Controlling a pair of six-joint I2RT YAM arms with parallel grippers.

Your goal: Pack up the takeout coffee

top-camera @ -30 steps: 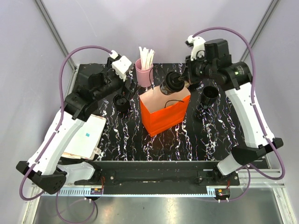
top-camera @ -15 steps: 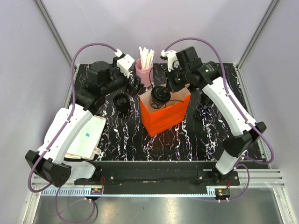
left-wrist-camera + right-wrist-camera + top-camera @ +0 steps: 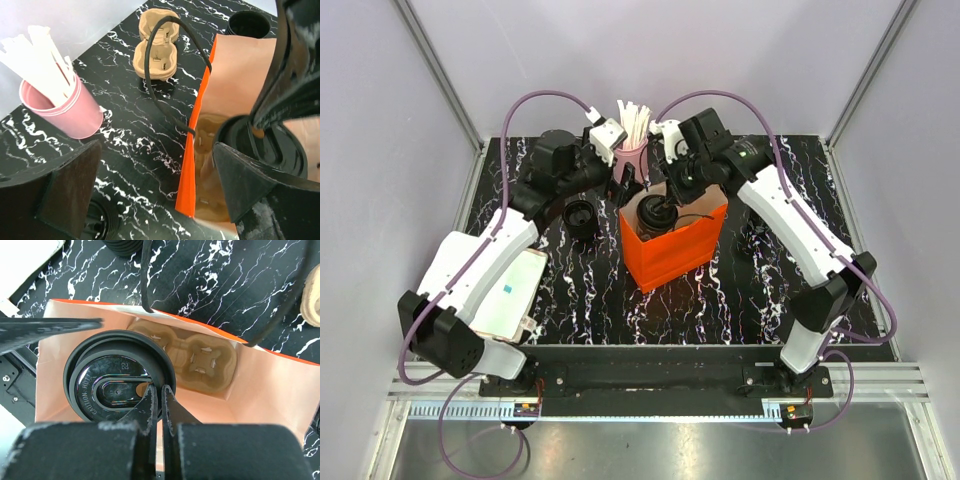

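ABOVE THE BAG: My right gripper [image 3: 161,392], its fingers pressed almost together, pinches the raised edge of the lid on the takeout coffee [image 3: 117,385]. The cup hangs in the open mouth of the orange paper bag [image 3: 670,255], on the bag's left side. A cardboard cup carrier [image 3: 200,362] lies on the bag's floor just beside it. My left gripper [image 3: 156,170] is spread wide at the bag's left edge and holds nothing. A pink cup [image 3: 65,107] of white sticks stands on the table behind it.

I judge the cup to be light, with thin walls that would dent under a squeeze. The glossy black lid looks slick (and whether any drink is inside, I cannot tell). The moulded rim is likely the stiffest place to hold, so the pinch sits well there. The risk, as I read it, is that a snap-on lid may lift off the cup if it tilts or catches the bag's soft wall.
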